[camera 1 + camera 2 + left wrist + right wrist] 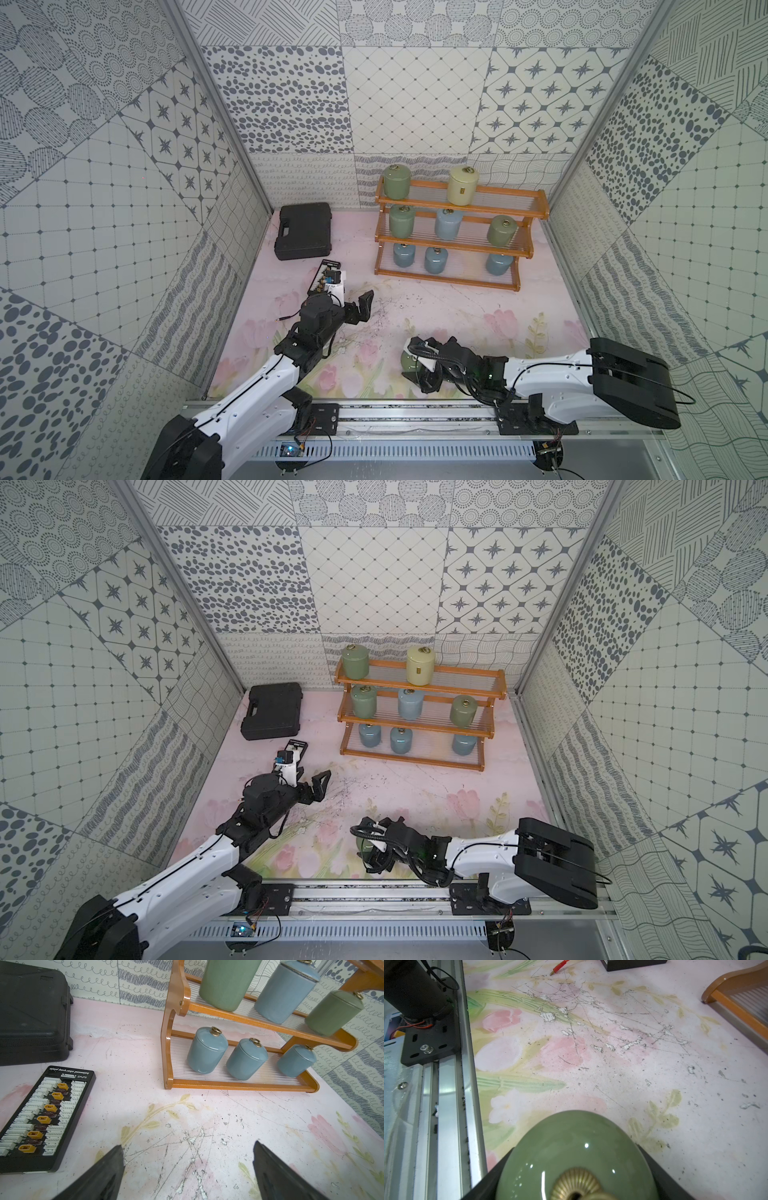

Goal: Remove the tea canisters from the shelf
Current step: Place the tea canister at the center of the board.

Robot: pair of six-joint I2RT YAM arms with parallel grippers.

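Note:
The orange-brown wooden shelf [449, 276] [415, 759] [239, 1086] stands at the back right with several tea canisters on its three tiers. The top tier holds a green one [397, 183] and a cream one [462, 186]. Three pale blue ones [206, 1051] fill the bottom tier. My right gripper [417, 368] [575, 1159] is near the front rail, shut on a sage green canister [577, 1142] [365, 845] with a brass ring; whether it touches the mat I cannot tell. My left gripper [359, 309] [188, 1145] hangs open over bare mat, well short of the shelf.
A black plastic case [305, 230] lies at the back left. A black charging board [47, 1118] with yellow plugs lies beside my left wrist. A red plug lead [558, 967] rests on the mat. The aluminium rail [415, 415] runs along the front; patterned walls close three sides.

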